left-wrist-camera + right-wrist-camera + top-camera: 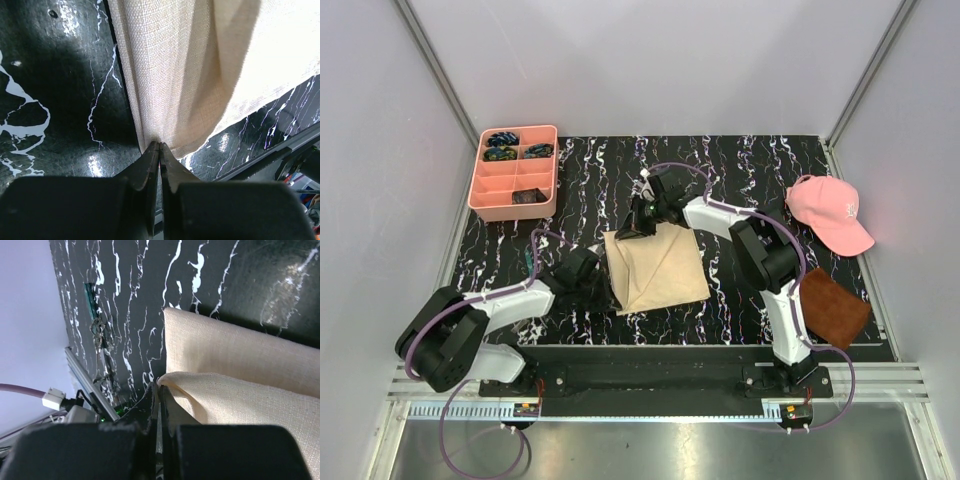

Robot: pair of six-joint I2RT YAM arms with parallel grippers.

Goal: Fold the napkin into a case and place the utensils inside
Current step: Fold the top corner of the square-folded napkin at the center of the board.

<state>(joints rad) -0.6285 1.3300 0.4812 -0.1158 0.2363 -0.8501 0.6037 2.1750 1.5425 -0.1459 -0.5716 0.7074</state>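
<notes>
— What's nearest us?

— The two arms, bolted side by side along the near edge of the desk (740,170), a black top with white veins. The left one lies low and reaches in toward the middle.

— Is its claw holding anything?

— Yes. The left claw (604,280) is clenched on the left edge of the napkin (660,265). The tips are pressed together and the cloth bunches into soft pleats right where they pinch it.

— And down on the right?

— A dark brown square (833,308) lies flat by the near right corner, just beside the lower part of the right arm.

— Where's the napkin itself?

— In the middle of the desk, between the two claws. It's a plain beige cloth, partly doubled over, with a slanting crease across it. Most of it rests on the desk.

— The other claw?

— The right arm bends back over the desk, and the right claw (636,226) comes down at the napkin's far left corner. It's clamped tight on that corner. The pinched layer is raised a little, and another layer lies flat beneath it.

— Anything farther back?

— A pink cap (830,212) sits at the right edge, well apart from the napkin. In the far left corner there's a pink divided tray (478,188). Some of its compartments hold small dark bits (503,140), too small for me to make out.
</notes>
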